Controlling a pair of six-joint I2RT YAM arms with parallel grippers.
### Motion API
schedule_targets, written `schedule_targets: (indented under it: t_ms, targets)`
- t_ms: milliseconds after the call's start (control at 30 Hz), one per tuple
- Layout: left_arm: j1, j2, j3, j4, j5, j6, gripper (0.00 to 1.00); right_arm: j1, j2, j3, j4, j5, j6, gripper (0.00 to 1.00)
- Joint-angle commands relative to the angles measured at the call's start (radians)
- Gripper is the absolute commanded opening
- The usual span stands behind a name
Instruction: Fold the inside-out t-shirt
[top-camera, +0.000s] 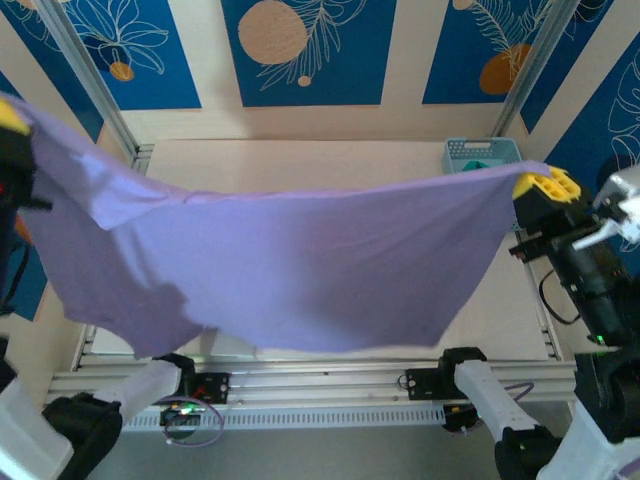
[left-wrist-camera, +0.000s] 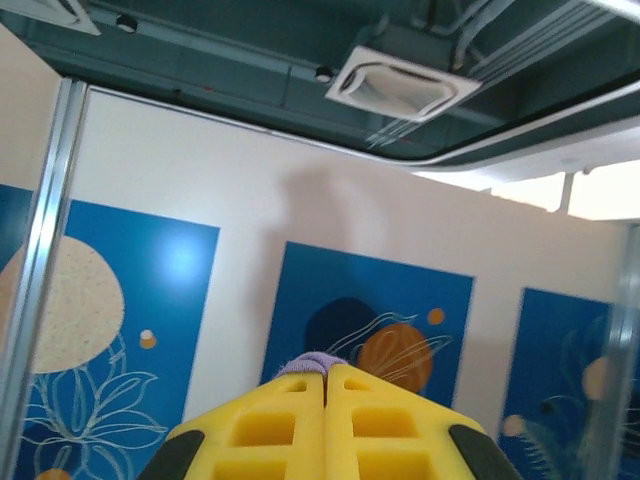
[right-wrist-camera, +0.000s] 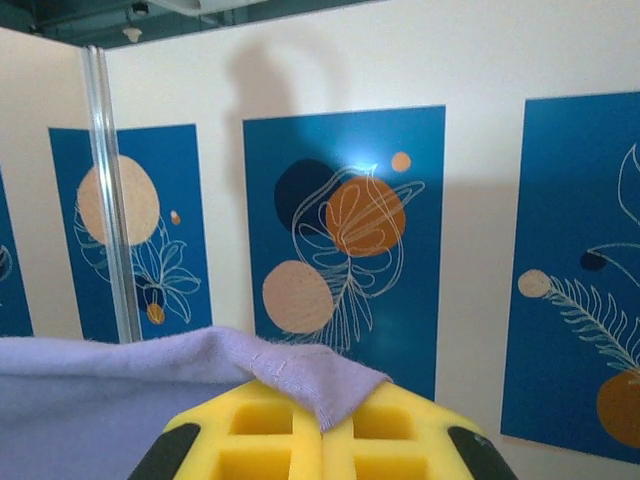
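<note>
**Item 1: garment.** The inside-out t-shirt (top-camera: 300, 270), lavender, hangs stretched in the air between the 2 arms, above the table (top-camera: 300, 160). In the top view its upper edge runs from 10 o'clock to 3 o'clock and sags slightly at mid-span. The cloth drapes toward 6 o'clock and hides most of the table's near half. The lower hem is uneven and hangs lowest toward 7 o'clock.

**Item 2: left gripper (top-camera: 8, 115).** It sits at 10 o'clock in the top view, partly cut off by the frame edge, at the raised end of the garment. In the left wrist view its 2 yellow fingers (left-wrist-camera: 305, 450) are pressed together. A small tuft of the lavender cloth is pinched at their tips.

**Item 3: right gripper (top-camera: 545, 187).** It sits at 3 o'clock in the top view, at the opposite corner of the garment. In the right wrist view the fingers (right-wrist-camera: 270, 440) are closed on that corner. The cloth folds over the tips and runs off toward 9 o'clock.

**Item 4: surroundings.** A teal basket (top-camera: 480, 155) stands at 2 o'clock on the table's far right corner, with a teal-green item (top-camera: 478, 162) inside. The garment's raised edge crosses just below the basket in the picture. Blue wall panels (top-camera: 300, 50) stand at 12 o'clock.
</note>
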Motion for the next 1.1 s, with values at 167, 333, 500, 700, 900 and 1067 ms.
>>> schedule_targets:
  t_ms: [167, 333, 500, 700, 900, 1067]
  targets:
    - [0.019, 0.323, -0.231, 0.257, -0.135, 0.161, 0.0, -0.004, 0.257, -0.236, 0.235, 0.065, -0.065, 0.0]
    - [0.071, 0.596, -0.305, 0.409, -0.108, 0.152, 0.0, -0.005, 0.551, -0.326, 0.424, 0.079, -0.071, 0.0]
    - [0.114, 1.065, -0.045, 0.394, -0.02, 0.102, 0.03, -0.002, 1.053, -0.132, 0.486, 0.085, -0.049, 0.03]
    - [0.142, 1.654, 0.663, 0.206, 0.068, -0.016, 0.53, -0.015, 1.661, 0.541, 0.164, 0.186, -0.003, 0.35]
    - [0.157, 1.354, 0.093, 0.405, 0.116, -0.117, 0.85, 0.037, 1.549, 0.394, 0.119, 0.276, -0.061, 0.48]
    - [0.156, 1.019, -0.433, 0.454, 0.199, -0.264, 0.87, 0.093, 1.253, -0.076, 0.144, 0.263, 0.022, 0.48]
